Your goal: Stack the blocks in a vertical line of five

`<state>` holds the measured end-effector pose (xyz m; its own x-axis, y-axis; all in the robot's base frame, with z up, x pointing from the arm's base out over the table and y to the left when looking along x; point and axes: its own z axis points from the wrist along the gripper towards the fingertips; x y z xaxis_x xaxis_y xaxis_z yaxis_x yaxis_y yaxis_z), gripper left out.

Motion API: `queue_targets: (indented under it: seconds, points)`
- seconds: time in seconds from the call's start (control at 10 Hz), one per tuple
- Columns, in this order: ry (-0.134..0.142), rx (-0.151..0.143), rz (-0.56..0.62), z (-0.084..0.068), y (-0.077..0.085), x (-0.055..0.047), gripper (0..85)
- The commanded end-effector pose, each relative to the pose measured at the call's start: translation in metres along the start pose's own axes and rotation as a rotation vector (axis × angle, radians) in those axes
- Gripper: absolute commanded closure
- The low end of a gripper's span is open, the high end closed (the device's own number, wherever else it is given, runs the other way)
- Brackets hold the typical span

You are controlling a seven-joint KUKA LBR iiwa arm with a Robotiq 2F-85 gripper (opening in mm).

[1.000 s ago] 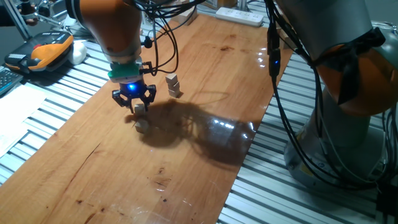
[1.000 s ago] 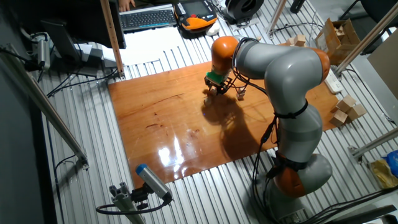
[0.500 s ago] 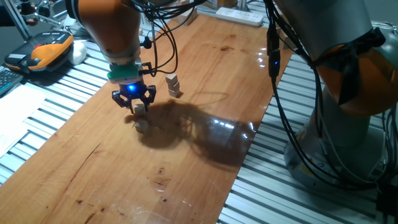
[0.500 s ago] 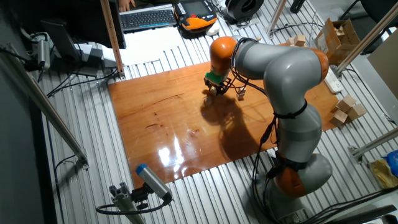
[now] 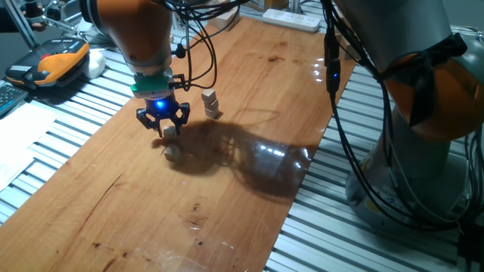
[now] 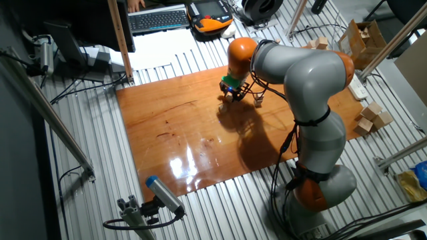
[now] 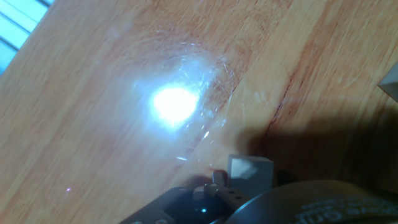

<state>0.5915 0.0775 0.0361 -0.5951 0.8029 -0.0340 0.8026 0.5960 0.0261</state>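
Observation:
My gripper [image 5: 163, 125] hangs over the left part of the wooden board, shut on one tiny tan block [image 5: 169, 131] just above the surface. The hand view shows this block [image 7: 249, 172] close at the bottom edge, with a lamp glare on the board beyond it. A second block [image 5: 173, 153] lies on the board just below the gripper. To the right stand more blocks [image 5: 211, 103] close together, one upright on top; how many I cannot tell. In the other fixed view the gripper [image 6: 231, 94] is left of these blocks [image 6: 258, 101].
The wooden board [image 5: 249, 75] lies on a slatted metal table. A white power strip [image 5: 291, 19] sits at its far end. An orange device [image 5: 57, 60] and papers are off to the left. Larger pale wooden blocks [image 6: 370, 117] and a cardboard box [image 6: 363, 33] sit past the board's far end.

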Motion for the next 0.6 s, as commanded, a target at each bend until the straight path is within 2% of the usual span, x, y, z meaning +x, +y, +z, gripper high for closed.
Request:
queue_targets:
  seconds: [0.0,0.5]
  points:
    - [0.004,-0.002,-0.004,-0.0002,0.0001,-0.0004,51.0]
    - [-0.002,0.006,0.041,-0.0009,0.0005,-0.0033,51.0]
